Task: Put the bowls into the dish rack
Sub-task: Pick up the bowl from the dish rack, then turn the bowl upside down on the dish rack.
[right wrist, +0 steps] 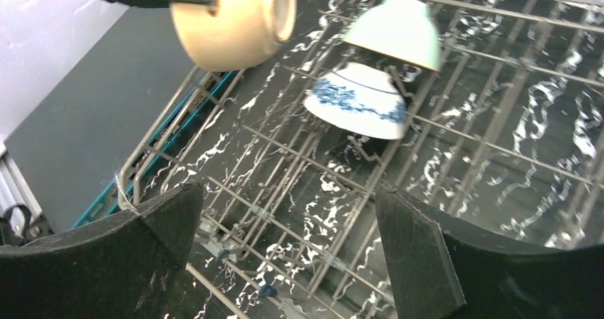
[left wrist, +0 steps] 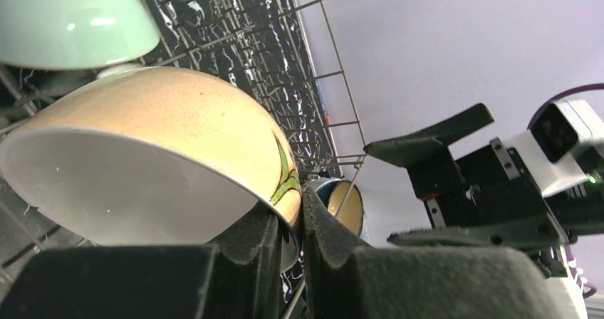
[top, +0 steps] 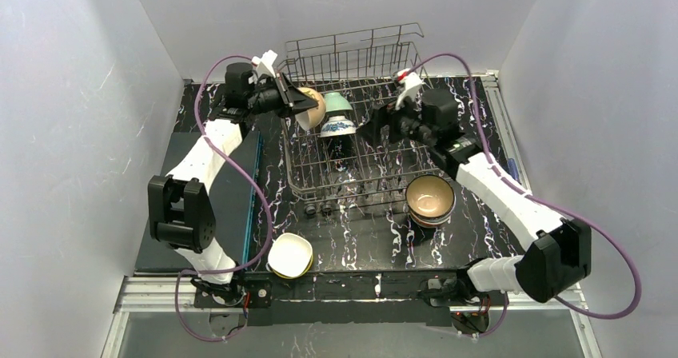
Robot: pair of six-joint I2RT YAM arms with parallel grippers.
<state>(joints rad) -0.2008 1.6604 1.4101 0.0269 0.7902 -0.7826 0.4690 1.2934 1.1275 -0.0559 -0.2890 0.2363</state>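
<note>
The grey wire dish rack [top: 360,184] stands at the table's far middle. A mint bowl [top: 337,102] and a blue-patterned white bowl [top: 338,125] sit upside down in it, also in the right wrist view [right wrist: 396,21] [right wrist: 358,101]. My left gripper [top: 302,101] is shut on the rim of a tan bowl [top: 313,109] with a green mark [left wrist: 164,112], held tilted over the rack's left side. My right gripper [top: 376,125] is open and empty above the rack floor. A stack of bowls [top: 430,199] stands right of the rack. A white and yellow bowl stack [top: 289,256] sits at the near edge.
A dark grey mat with a teal edge [top: 232,184] lies left of the rack. White walls close in on both sides and the back. The rack's tall back wire wall [top: 352,48] rises behind the bowls.
</note>
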